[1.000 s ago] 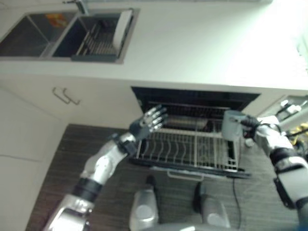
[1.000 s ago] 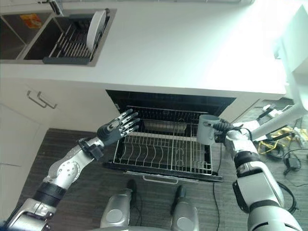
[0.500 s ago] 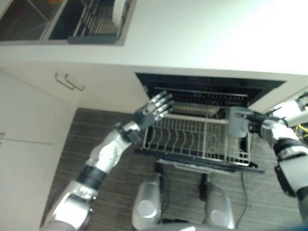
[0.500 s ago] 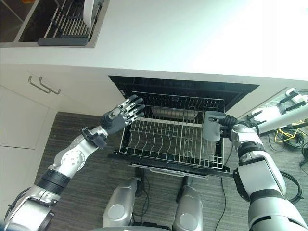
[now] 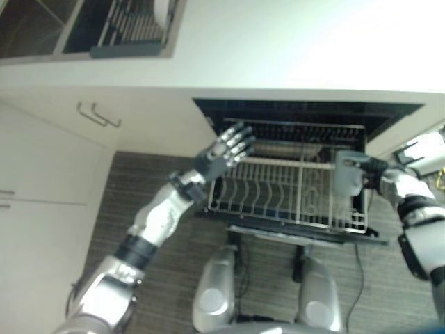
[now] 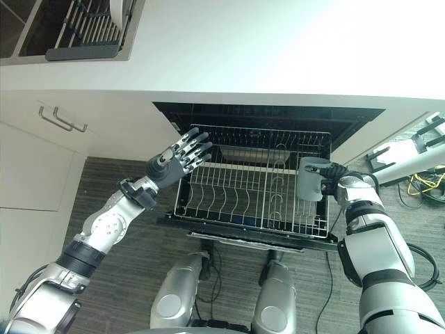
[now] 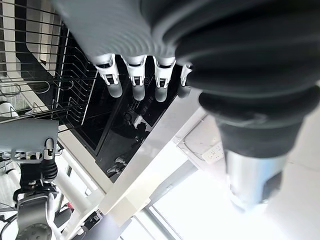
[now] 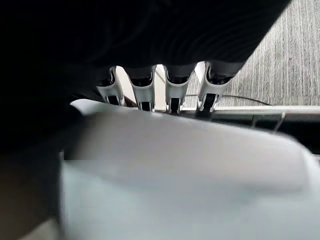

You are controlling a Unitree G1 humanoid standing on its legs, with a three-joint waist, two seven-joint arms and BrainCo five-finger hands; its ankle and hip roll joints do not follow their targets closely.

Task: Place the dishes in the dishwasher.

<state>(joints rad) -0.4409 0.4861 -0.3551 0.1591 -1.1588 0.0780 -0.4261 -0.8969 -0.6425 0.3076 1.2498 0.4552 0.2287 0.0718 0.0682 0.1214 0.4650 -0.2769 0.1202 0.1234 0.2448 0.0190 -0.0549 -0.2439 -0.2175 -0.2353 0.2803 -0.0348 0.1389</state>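
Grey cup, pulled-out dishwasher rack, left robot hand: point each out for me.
grey cup (image 6: 310, 188), right eye view, on its side wall.
dishwasher rack (image 6: 236, 198), right eye view, on the wire floor.
left robot hand (image 6: 169, 160), right eye view, on the dark palm.

Over the last second the grey cup (image 6: 311, 188) in the right hand (image 6: 338, 186) has come down from above the wire rack's (image 6: 236, 191) right end to sit low against that end, beside its right rim. The left hand (image 6: 175, 157), fingers spread, has moved a little, staying level, at the rack's left end, toward the dishwasher opening (image 6: 268, 117). The sink (image 6: 42, 31) has slid toward the upper corner (the camera moved, not the counter).
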